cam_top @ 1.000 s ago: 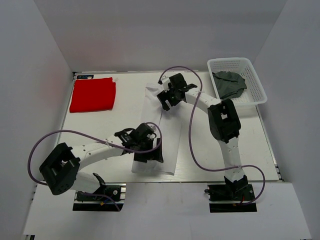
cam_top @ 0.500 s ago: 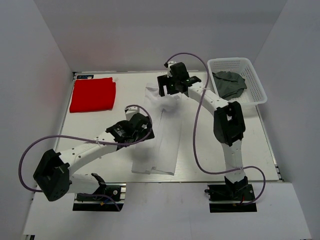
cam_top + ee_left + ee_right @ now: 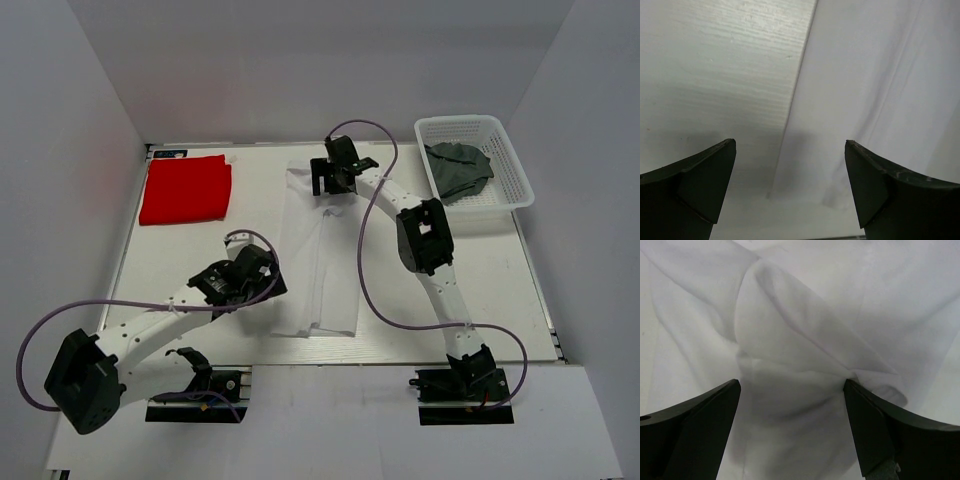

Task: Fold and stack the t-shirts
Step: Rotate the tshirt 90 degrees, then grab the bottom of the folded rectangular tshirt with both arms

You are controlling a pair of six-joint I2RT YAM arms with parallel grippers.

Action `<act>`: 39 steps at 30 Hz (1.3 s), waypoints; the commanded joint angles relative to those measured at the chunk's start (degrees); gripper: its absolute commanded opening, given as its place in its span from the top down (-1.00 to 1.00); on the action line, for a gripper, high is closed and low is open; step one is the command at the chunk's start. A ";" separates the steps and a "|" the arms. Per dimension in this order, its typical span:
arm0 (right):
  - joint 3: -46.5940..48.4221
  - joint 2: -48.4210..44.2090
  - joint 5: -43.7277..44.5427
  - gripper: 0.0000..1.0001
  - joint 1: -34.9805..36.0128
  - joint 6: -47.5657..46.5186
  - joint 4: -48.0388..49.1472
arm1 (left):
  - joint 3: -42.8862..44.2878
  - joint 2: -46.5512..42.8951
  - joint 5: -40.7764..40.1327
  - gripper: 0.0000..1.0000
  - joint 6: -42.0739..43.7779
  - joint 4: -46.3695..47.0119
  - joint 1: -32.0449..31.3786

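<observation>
A white t-shirt (image 3: 322, 260) lies in a long folded strip down the middle of the table. My left gripper (image 3: 258, 284) hovers open at its near left edge; in the left wrist view that gripper (image 3: 790, 150) straddles the shirt's edge (image 3: 855, 90), and nothing is between the fingers (image 3: 705, 175). My right gripper (image 3: 332, 181) stands open over the far end, where the white cloth (image 3: 790, 335) is bunched between the wide jaws (image 3: 792, 386) without being pinched. A red t-shirt (image 3: 186, 188) lies folded at the far left. A dark grey-green t-shirt (image 3: 460, 168) is crumpled in the basket.
A white lattice basket (image 3: 500, 195) stands at the far right corner. White walls close in the table (image 3: 200, 250) on three sides. Purple cables loop off both arms, one of them just right of the white shirt.
My left gripper has moved left and farther in, off the white shirt to its edge. My right gripper is still over the shirt's far end. The shirt now lies flatter and straighter.
</observation>
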 commanded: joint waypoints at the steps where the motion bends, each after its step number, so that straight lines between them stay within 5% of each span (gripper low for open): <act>1: 6.31 7.50 0.48 -0.80 -0.77 -3.27 -2.37 | -2.57 -2.90 5.34 -0.99 0.19 -1.41 0.19; 4: 8.97 9.45 -3.91 -0.80 -1.56 -4.51 -0.53 | -4.07 -3.61 7.81 -0.99 0.20 -1.95 0.19; 10: 0.90 -0.64 -11.36 -0.80 -1.30 -10.04 8.44 | -8.02 -3.09 12.56 -0.99 0.20 2.08 0.19; 16: -0.08 -10.05 -9.89 -0.80 0.11 -15.51 6.68 | -9.17 -0.81 14.68 -0.89 2.13 5.26 -0.34; 20: -15.05 -19.28 -9.36 -0.80 1.16 -14.45 12.47 | -10.40 1.30 15.19 -0.80 3.44 8.24 -0.87; 32: -65.78 -59.08 -7.68 -0.80 4.59 5.07 18.81 | -11.81 5.62 21.53 0.30 8.02 11.33 -0.87; 39: -79.35 -67.28 -15.94 -0.80 7.74 9.46 10.74 | -11.28 5.18 23.72 0.56 8.72 10.19 -0.87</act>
